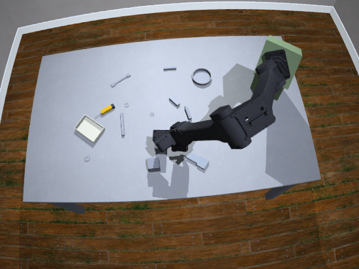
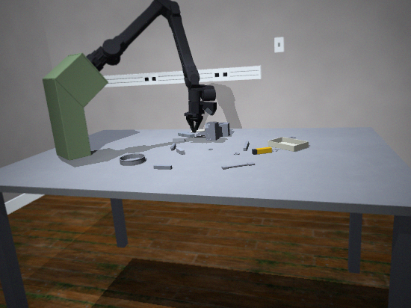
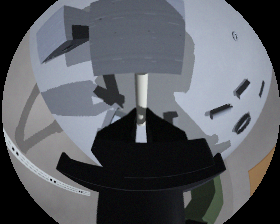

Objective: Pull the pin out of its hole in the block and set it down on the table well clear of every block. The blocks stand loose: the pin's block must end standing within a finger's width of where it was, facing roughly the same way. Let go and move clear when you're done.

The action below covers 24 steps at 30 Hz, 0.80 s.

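Observation:
My gripper [image 3: 141,111] is shut on a thin pale pin [image 3: 141,96]. In the wrist view the pin runs from the fingertips towards a grey block [image 3: 134,35], and its far end meets the block's near edge. I cannot tell whether the tip is inside a hole. In the top view the gripper [image 1: 160,146] hangs over the right side of the grey block [image 1: 153,164], near the table's front middle. In the exterior view the gripper [image 2: 193,125] points down, low over the table, just left of the block [image 2: 212,130]. The pin is hidden in the top and exterior views.
A flat grey block [image 1: 198,160] lies right of the pin's block. Small grey bars [image 1: 123,124], a metal ring [image 1: 201,77], washers, a yellow-handled tool [image 1: 107,109] and a cream tray [image 1: 89,128] are scattered over the left and back. The green arm base [image 1: 280,63] stands back right.

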Available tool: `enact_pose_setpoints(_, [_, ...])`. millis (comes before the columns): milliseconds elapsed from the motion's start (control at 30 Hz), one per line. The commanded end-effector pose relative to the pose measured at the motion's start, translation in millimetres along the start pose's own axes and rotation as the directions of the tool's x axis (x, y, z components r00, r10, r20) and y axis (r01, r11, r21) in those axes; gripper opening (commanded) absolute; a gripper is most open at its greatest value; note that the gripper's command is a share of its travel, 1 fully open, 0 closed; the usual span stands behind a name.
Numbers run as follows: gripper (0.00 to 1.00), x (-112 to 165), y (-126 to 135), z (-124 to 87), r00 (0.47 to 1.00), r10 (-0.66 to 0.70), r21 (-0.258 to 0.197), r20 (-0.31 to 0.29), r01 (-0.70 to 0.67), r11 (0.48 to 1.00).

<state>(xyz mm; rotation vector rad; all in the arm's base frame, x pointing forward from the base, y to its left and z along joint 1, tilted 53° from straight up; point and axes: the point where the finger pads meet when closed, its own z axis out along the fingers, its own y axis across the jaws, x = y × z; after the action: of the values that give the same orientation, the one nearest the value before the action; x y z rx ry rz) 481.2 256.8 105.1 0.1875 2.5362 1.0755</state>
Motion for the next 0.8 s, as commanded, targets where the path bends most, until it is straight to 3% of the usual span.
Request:
enact_pose_setpoints(0, [0.00, -0.2, 17.3, -8.2, 1.000, -0.020, -0.025, 0.022, 0.021, 0.999])
enact_pose_setpoints(767, [0.00, 5.7, 18.8, -9.0, 1.000, -0.017, -0.026, 0.023, 0.017, 1.000])
